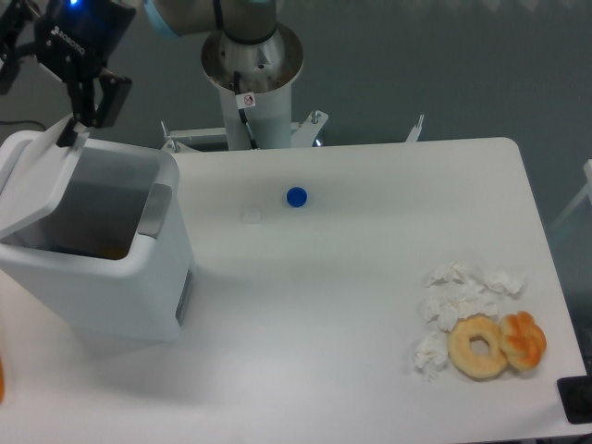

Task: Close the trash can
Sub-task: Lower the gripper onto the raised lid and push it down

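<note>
The trash can (139, 287) is a large white bin at the table's left side. Its flat white lid (32, 180) is open, hinged up and leaning out to the left. The grey latch tab (157, 208) sits on the right rim. Something orange (111, 250) lies inside the bin. My gripper (85, 120) is at the top left, just above the lid's raised far edge. Its jaws look open and empty, and one fingertip (68, 135) touches or nearly touches that edge.
A blue bottle cap (296, 196) and a white cap (252, 215) lie mid-table. Crumpled tissues (462, 296), a donut (478, 347) and a glazed pastry (524, 340) lie at the right front. The arm's base (252, 74) stands behind the table. A black object (575, 400) sits at the front right corner.
</note>
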Robot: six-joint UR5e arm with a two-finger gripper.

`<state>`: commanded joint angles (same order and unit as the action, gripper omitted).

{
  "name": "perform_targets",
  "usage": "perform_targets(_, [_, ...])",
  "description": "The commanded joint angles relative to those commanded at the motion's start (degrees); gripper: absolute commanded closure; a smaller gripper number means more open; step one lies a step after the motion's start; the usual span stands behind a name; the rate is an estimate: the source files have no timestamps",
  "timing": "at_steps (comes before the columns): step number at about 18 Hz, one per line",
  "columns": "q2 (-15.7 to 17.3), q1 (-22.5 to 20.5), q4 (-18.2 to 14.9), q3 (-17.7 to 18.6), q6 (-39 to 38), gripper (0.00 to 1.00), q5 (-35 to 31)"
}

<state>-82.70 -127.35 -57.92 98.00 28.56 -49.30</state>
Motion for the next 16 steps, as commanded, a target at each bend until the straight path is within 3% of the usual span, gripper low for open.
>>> perform_targets(16, [-2.81,-1.67,-0.17,1.23,3.51,0.0,-0.18])
